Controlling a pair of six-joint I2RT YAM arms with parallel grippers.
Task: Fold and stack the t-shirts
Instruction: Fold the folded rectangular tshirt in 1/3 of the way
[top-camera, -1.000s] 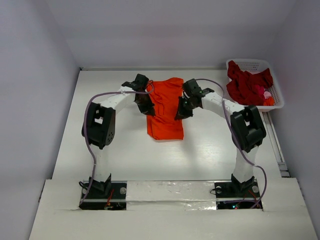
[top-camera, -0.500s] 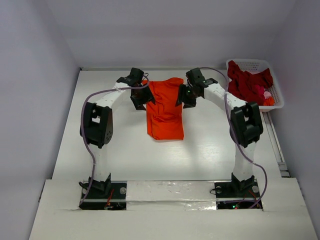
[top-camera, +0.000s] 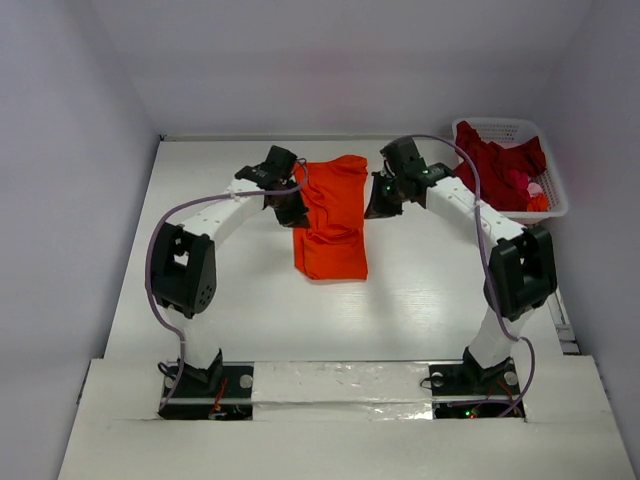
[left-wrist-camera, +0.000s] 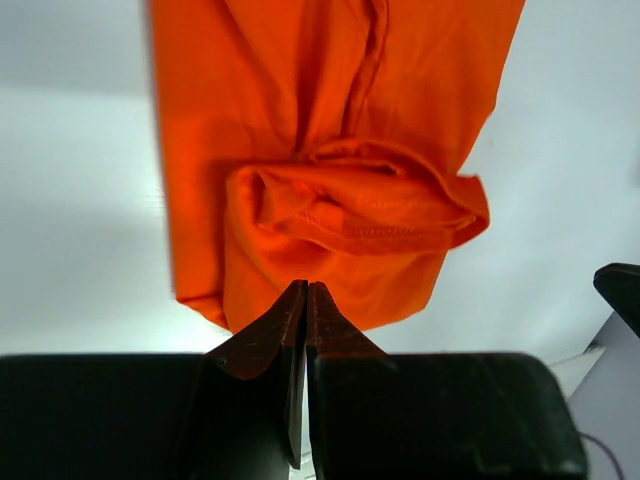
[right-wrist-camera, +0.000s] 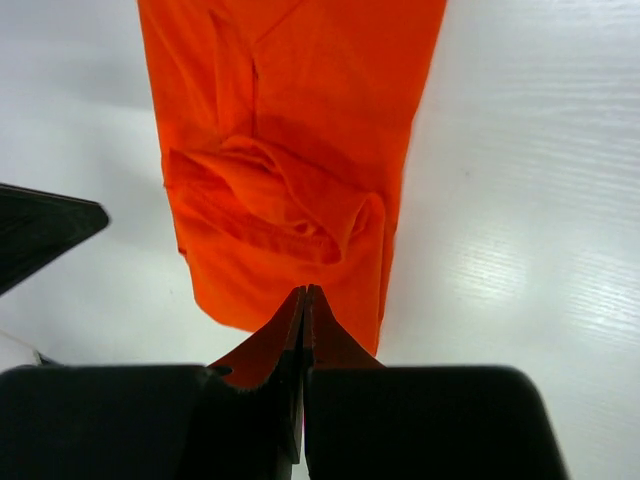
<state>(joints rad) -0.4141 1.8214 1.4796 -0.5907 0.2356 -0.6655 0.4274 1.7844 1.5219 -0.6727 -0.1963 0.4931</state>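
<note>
The bright orange t-shirt (top-camera: 335, 235) lies as a long narrow strip in the middle of the table, with a bunched fold across it (left-wrist-camera: 350, 205) (right-wrist-camera: 270, 205). My left gripper (top-camera: 291, 208) (left-wrist-camera: 305, 286) is at its left edge and my right gripper (top-camera: 379, 204) (right-wrist-camera: 304, 290) is at its right edge, both near the far end. Each pair of jaws is pressed together with the tips raised clear of the orange cloth. The dark red t-shirts (top-camera: 492, 165) sit heaped in the basket.
The white lattice basket (top-camera: 497, 125) stands at the far right corner, with a bit of pink and orange cloth (top-camera: 535, 192) among the red. Grey walls close in the table on three sides. A metal rail (top-camera: 555, 300) runs along the right edge.
Both grippers went from shut to open half a second ago while moving towards the far end, and are shut again now at the shirt's sides. The right arm has swung outwards.
</note>
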